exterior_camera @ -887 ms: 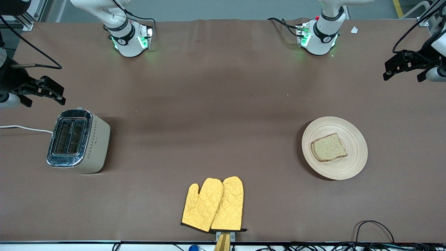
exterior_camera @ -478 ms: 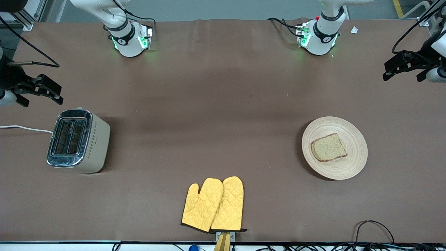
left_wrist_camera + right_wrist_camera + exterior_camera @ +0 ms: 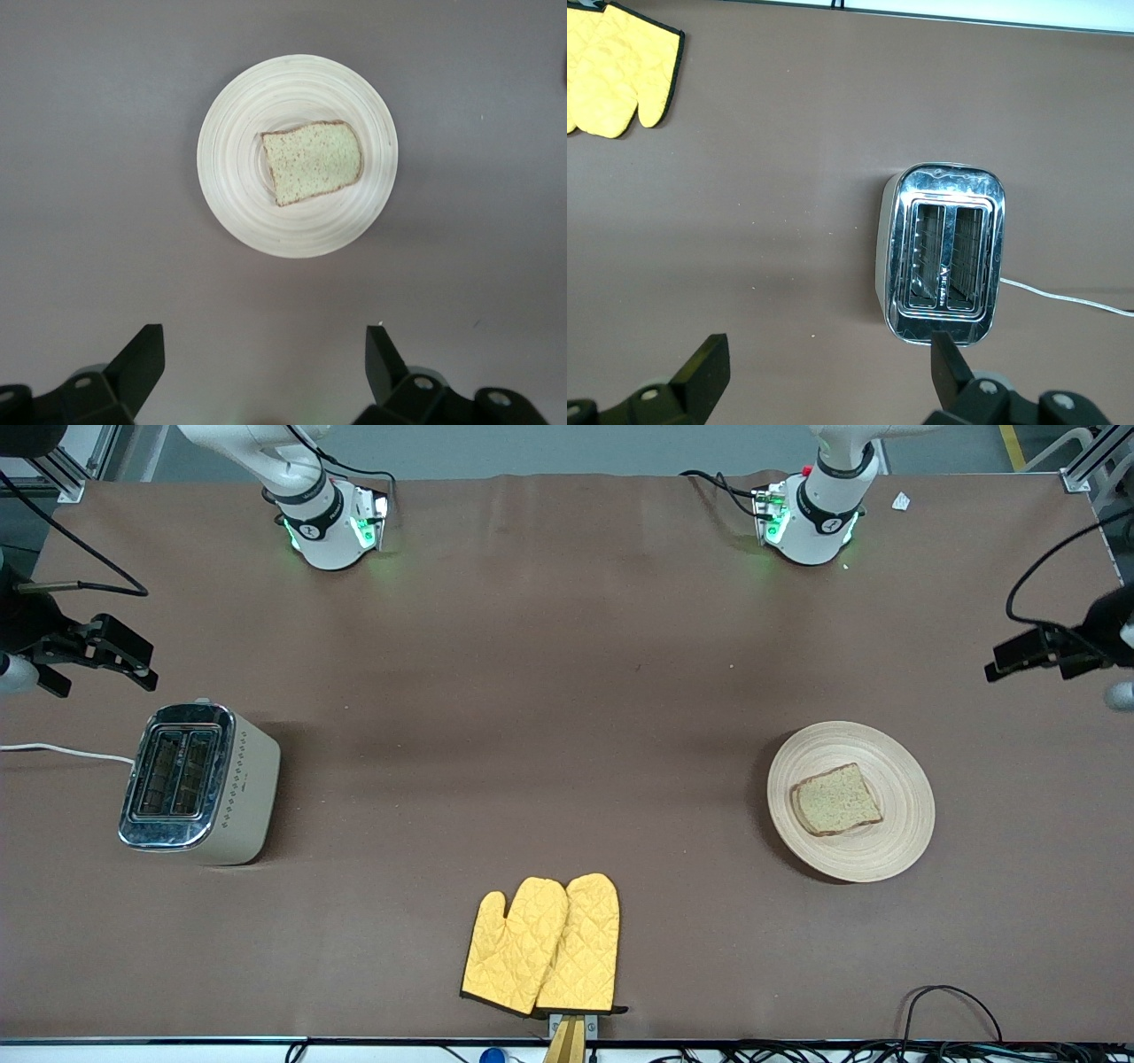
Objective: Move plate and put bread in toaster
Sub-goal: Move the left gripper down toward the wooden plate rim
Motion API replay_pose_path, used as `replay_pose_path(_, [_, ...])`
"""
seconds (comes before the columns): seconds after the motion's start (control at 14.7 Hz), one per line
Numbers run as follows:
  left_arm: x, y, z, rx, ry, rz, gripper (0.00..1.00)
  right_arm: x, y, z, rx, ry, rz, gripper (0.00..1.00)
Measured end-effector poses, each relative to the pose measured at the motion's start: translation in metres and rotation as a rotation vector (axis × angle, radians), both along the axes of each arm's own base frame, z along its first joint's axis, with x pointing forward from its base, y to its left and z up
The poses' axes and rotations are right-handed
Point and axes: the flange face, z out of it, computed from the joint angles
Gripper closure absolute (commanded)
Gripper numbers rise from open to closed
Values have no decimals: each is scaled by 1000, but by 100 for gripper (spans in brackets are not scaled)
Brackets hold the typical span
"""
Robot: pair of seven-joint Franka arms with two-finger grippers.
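Observation:
The pale wooden plate (image 3: 904, 815) lies toward the left arm's end of the table with the bread (image 3: 836, 800) on it. The cream toaster (image 3: 239, 779) with a chrome top stands toward the right arm's end, both slots empty. My left gripper (image 3: 1010, 660) is open and empty, high over the table beside the plate. The left wrist view shows the plate (image 3: 239, 177), the bread (image 3: 312, 162) and the open left gripper (image 3: 264, 350). My right gripper (image 3: 142, 669) is open and empty, up beside the toaster. The right wrist view shows the toaster (image 3: 943, 252) and the right gripper (image 3: 824, 354).
A pair of yellow oven mitts (image 3: 542, 946) lies near the front edge at mid-table, also in the right wrist view (image 3: 620, 75). The toaster's white cord (image 3: 62, 751) runs off the table end. Cables (image 3: 948, 1001) hang at the front edge. The brown table (image 3: 567, 735) lies between toaster and plate.
My left gripper has moved over the table toward the plate. My right gripper has drifted slightly toward the table's end. Plate, bread and toaster have not moved.

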Motion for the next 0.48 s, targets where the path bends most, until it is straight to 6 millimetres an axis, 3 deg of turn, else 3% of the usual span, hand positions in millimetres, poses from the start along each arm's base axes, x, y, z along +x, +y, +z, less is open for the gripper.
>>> replay_pose_path(0.27, [26, 59, -71, -88, 71, 115, 0, 0, 2, 0, 0, -3, 5, 0])
replay_pose_path(0.48, [34, 119, -140, -250, 109, 140, 0, 0, 4, 1, 1, -8, 8, 0])
